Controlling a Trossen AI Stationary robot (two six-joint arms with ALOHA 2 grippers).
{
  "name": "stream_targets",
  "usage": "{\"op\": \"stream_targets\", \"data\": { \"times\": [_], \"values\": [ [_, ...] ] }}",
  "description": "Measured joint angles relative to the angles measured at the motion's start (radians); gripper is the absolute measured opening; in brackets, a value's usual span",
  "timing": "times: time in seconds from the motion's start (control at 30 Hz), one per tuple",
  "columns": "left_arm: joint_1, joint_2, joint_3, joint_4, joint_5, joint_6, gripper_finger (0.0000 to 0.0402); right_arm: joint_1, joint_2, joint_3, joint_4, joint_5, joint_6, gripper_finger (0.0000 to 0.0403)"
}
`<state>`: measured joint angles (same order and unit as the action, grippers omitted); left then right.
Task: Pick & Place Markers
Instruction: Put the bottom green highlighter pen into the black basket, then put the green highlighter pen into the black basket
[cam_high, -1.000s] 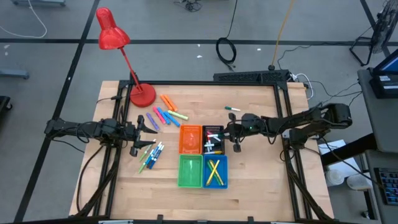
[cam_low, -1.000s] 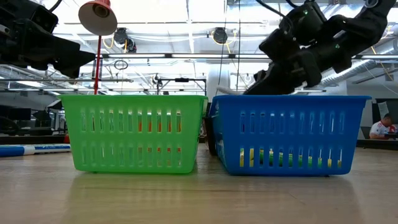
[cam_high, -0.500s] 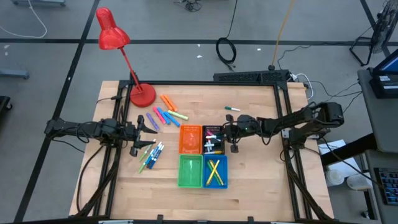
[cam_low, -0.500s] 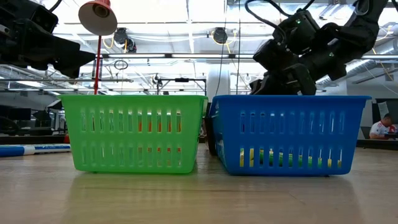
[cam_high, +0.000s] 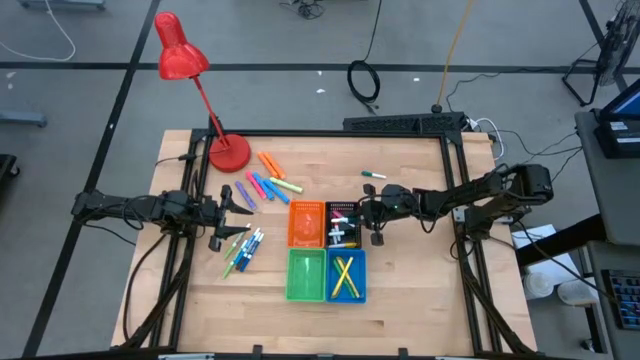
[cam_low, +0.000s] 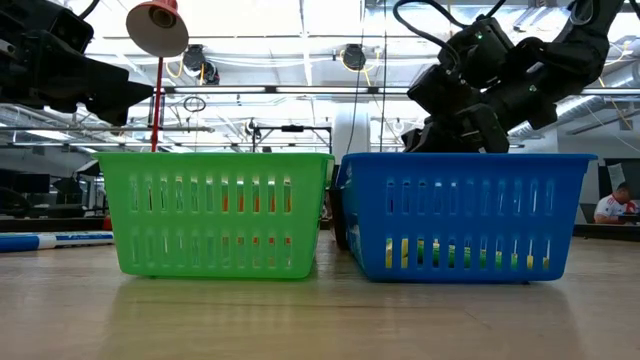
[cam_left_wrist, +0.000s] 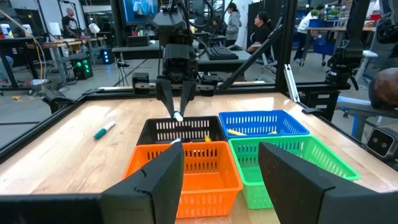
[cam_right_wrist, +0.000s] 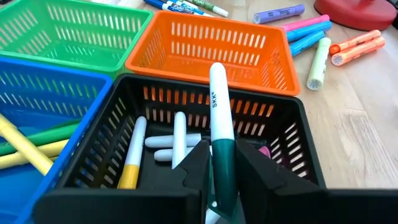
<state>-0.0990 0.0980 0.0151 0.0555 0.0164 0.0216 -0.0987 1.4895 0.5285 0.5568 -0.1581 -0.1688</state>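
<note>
Since a second ago, right gripper (cam_high: 362, 223) dipped slightly over black bin (cam_high: 343, 207), clamping white marker (cam_right_wrist: 219, 124); loose markers (cam_high: 270, 185) remain; left gripper (cam_high: 240, 200) gapes.

This is a robotics lab or workshop. The wooden table (cam_high: 400, 290) stands on a grey floor with cables (cam_high: 363, 82) trailing across it, and a red desk lamp (cam_high: 190, 80) sits at its corner. Beyond it are benches with monitors (cam_left_wrist: 140, 7), seated people (cam_left_wrist: 258, 28), exposed ceiling ducts (cam_low: 260, 92) and strip lighting.
</note>
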Motion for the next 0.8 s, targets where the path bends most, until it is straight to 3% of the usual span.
{"op": "stream_targets", "data": {
  "times": [0.8],
  "values": [
    [0.0, 0.0, 0.0, 0.0, 0.0, 0.0, 0.0212, 0.0, 0.0, 0.0, 0.0, 0.0, 0.0, 0.008]
  ]
}}
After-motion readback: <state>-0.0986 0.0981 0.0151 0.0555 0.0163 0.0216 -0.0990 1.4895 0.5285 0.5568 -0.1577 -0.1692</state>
